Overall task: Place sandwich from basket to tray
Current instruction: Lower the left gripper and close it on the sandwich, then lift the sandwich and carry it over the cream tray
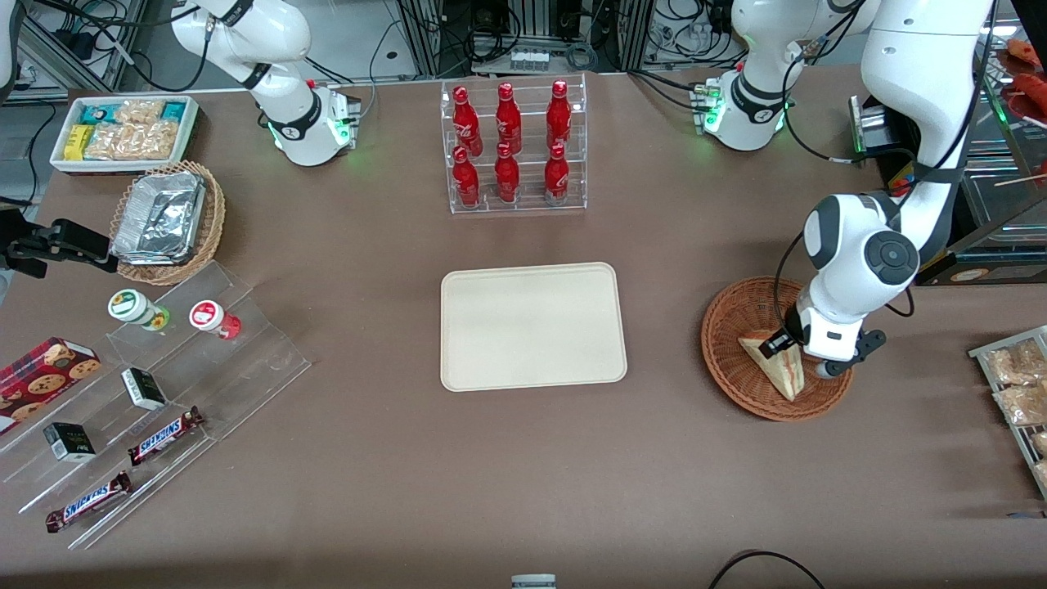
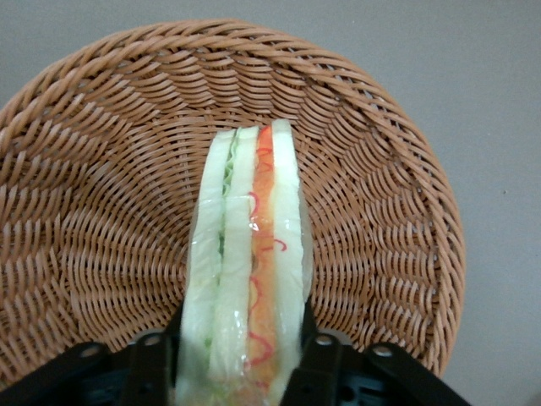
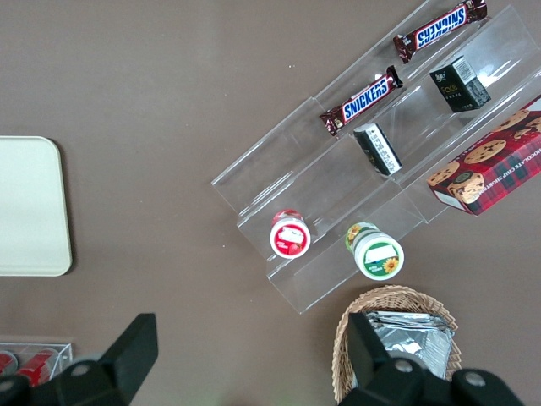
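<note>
Parked arm's end of the table: white bin of snack packets [image 1: 123, 131], and nearer the front camera a tan wicker basket [image 1: 208, 225] holding foil containers [image 1: 159, 217]. Nearer still, a clear stepped display [image 1: 245, 343] carries two small jars, dark boxes and Snickers bars [image 1: 164, 435]; a cookie box [image 1: 45, 372] lies beside it.

Mid-table: clear rack of red bottles [image 1: 514, 147]. Nearer the front camera than the rack, the tray [image 1: 533, 325] lies flat on the brown table [image 1: 491, 491], nothing on it.

Working arm's end: the basket [image 1: 732, 327], well apart from the tray. The sandwich [image 1: 777, 368] is inside the basket, filling edge facing the wrist camera, red and green layers visible through its wrap. The gripper [image 1: 785, 348] is down in the basket; the wrist view shows its fingers [image 2: 317, 355] pressed against both bread faces, clamped on the sandwich [image 2: 249, 271]. Woven basket wall [image 2: 380, 194] curves around the wedge.

Table edge past the basket: a rack of bagged beige snacks [image 1: 1014, 384].
</note>
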You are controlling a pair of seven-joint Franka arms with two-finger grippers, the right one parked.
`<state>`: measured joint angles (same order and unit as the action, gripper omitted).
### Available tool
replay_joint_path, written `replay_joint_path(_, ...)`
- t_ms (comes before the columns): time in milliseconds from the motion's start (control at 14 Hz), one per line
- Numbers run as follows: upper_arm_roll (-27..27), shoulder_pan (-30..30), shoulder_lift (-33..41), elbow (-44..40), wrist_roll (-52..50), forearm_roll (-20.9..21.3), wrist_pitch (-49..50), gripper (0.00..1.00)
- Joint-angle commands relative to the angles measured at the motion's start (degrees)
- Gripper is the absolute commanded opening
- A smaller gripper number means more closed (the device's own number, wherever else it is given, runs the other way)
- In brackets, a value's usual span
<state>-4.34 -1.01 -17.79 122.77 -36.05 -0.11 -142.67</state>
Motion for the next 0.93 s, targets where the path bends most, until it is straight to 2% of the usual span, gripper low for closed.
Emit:
replay_joint_path(0,0.03,-0.83,1.00,-6.11,0.46,0.28,8.87,0.00)
replay_joint_path(286,0.03,-4.43,0.83,-18.59,2.13,0.37,24.68,0.00)
replay_joint_path(500,0.03,-7.85,0.57,-26.15,6.25,0.02,32.69,0.00)
replay_joint_path(857,-0.14,-16.72,-0.92,-31.35,5.82,-0.51,35.09,0.00)
